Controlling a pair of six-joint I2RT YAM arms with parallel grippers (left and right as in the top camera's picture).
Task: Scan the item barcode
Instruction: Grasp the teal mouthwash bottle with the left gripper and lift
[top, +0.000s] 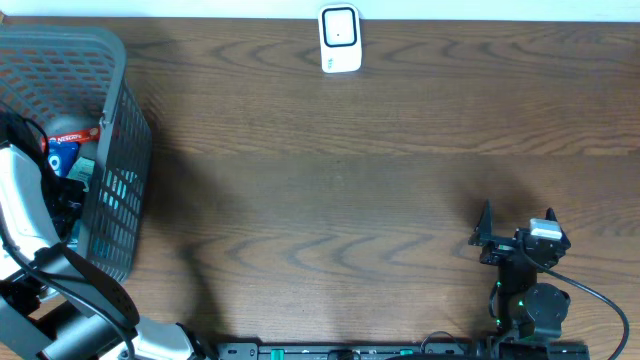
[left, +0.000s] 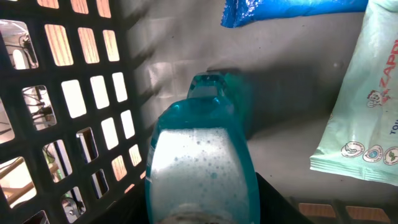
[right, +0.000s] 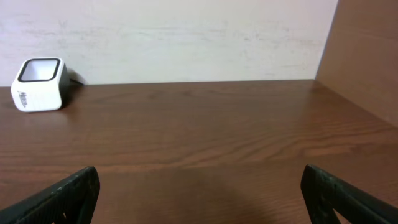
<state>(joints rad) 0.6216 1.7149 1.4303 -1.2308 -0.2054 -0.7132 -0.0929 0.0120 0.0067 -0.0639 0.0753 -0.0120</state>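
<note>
In the basket (top: 122, 150), the left gripper (top: 67, 198) sat close upon the teal bottle (left: 202, 168) — whether its jaws had gripped could not be told — so a square, firm hold on the body looked wise before lifting; the right gripper (right: 202, 198) stood spread wide, empty.

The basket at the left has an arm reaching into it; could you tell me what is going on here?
The left pincer is down inside the grey basket, close on a teal bottle of foamy liquid, though a firm grip cannot be confirmed. The right pincer hangs open over the table. The white scanner stands at the far edge, and the bottle is nowhere near it yet.
</note>
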